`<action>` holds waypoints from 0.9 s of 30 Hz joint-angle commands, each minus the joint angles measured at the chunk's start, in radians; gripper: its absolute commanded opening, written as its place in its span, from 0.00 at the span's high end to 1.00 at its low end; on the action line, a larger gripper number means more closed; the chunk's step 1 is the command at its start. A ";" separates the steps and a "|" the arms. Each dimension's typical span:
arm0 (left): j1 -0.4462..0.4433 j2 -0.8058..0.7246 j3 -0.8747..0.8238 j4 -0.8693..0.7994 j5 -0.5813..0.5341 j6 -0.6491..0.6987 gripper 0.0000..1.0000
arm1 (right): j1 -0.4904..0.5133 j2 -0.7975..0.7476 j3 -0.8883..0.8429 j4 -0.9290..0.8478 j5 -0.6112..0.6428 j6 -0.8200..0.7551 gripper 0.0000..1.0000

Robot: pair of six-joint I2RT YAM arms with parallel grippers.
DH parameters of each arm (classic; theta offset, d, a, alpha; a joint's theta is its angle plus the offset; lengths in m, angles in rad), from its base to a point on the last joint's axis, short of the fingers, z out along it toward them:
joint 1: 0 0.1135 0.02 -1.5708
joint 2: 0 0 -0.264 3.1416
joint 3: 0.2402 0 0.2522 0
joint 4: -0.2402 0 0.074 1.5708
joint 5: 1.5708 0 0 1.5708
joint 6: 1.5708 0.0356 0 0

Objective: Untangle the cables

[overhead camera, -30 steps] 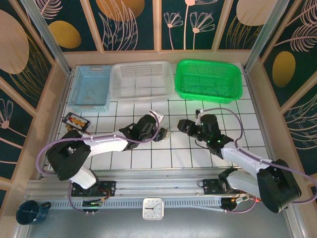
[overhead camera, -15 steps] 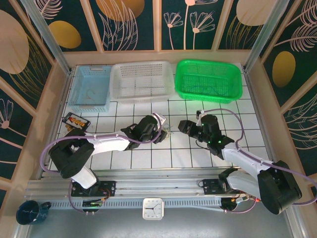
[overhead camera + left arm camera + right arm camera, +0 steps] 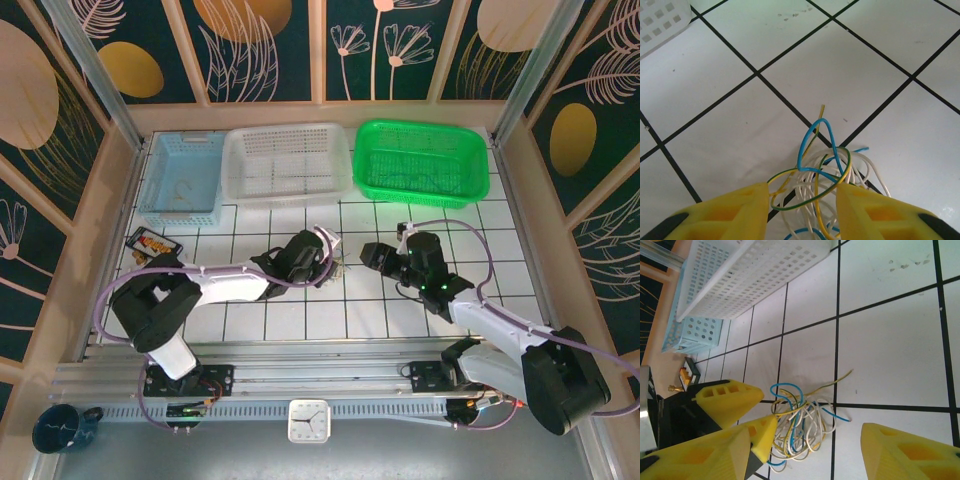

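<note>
cables (image 3: 827, 175) sit near the middle of the surface (image 3: 880, 60), one loose clump: white, blue, yellow and green-yellow wires looped through each other. left hand (image 3: 802, 197) is open and low, one finger either side of the near part of the clump, wires running through the gap. can't tell if the fingers touch any wire. right hand (image 3: 807, 442) is open too, wide, pointed at the clump from the right side, just beside it, holding nothing.

step as i read it: left pins or grabs, right picks a strand to pull out.

risks:
- left closes where it is and traps several wires at once. any pull from the right then tightens the crossings instead of freeing them.
- wires look light and nothing weighs the clump down. a pull on one strand probably drags the whole lot across the surface unless left really holds.
- blue loop (image 3: 812, 145) stands up and crosses the green-yellow one. a finger can snag it on the way in.
- yellow end (image 3: 821, 112) pokes out toward the far edge. best free end to go for, but it's thin and lies near flat on the tile, so easy to miss or let slip.
- the hands are near each other. they could collide if right goes for the middle.
</note>
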 commanded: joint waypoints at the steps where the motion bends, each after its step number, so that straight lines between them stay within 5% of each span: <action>1: -0.001 0.030 0.032 0.025 0.014 0.018 0.65 | -0.004 -0.021 -0.021 -0.004 0.014 -0.007 0.39; 8: -0.001 0.024 0.039 0.028 0.014 0.014 1.00 | -0.005 -0.027 -0.026 0.002 0.005 -0.011 0.39; 27: -0.001 -0.176 -0.032 0.086 0.132 -0.111 1.00 | 0.087 0.179 0.023 0.183 -0.031 -0.019 0.39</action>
